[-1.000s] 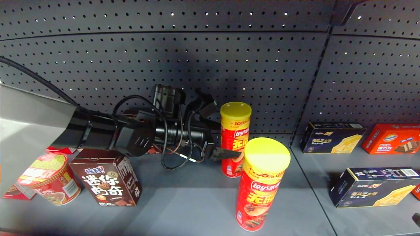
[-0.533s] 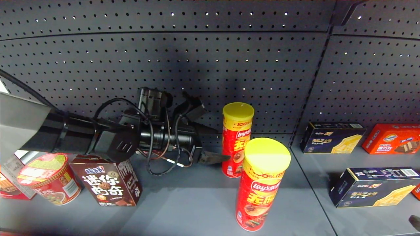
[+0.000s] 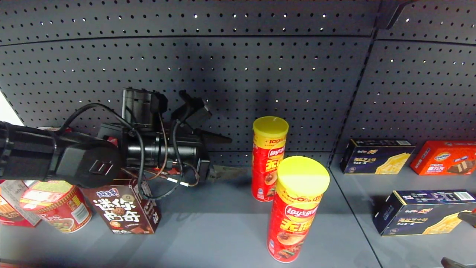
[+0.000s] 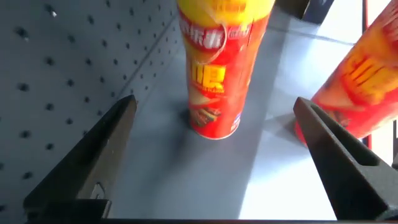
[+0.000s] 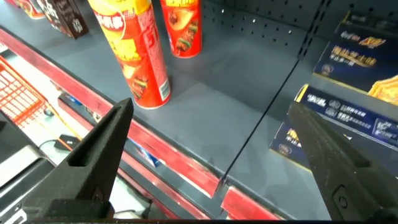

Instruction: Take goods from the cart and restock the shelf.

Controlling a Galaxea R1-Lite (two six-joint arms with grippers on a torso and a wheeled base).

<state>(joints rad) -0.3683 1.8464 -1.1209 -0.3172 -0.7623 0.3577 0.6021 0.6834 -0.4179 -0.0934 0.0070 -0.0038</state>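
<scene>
Two red chip cans with yellow lids stand upright on the grey shelf point(image 3: 208, 230). The rear can point(image 3: 268, 163) is near the pegboard; the front can point(image 3: 295, 208) stands a little to its right, nearer the edge. My left gripper point(image 3: 228, 156) hangs open to the left of the rear can, apart from it and holding nothing. In the left wrist view the rear can point(image 4: 217, 74) stands beyond the open gripper point(image 4: 214, 104), with the front can point(image 4: 357, 81) to one side. My right gripper point(image 5: 211, 109) is open and empty in front of the shelf edge, to the right of both cans point(image 5: 134, 50).
A brown cookie box point(image 3: 124, 208) and a noodle cup point(image 3: 55, 203) sit under my left arm. Past a divider on the right lie two blue boxes point(image 3: 420, 212) and an orange box point(image 3: 444, 156). The red shelf lip point(image 5: 186, 177) and an orange cart point(image 5: 18, 93) lie below.
My left gripper, whose fingers were around the rear can, has drawn back to the left and the can stands free. A right fingertip still shows in the lower right corner.
</scene>
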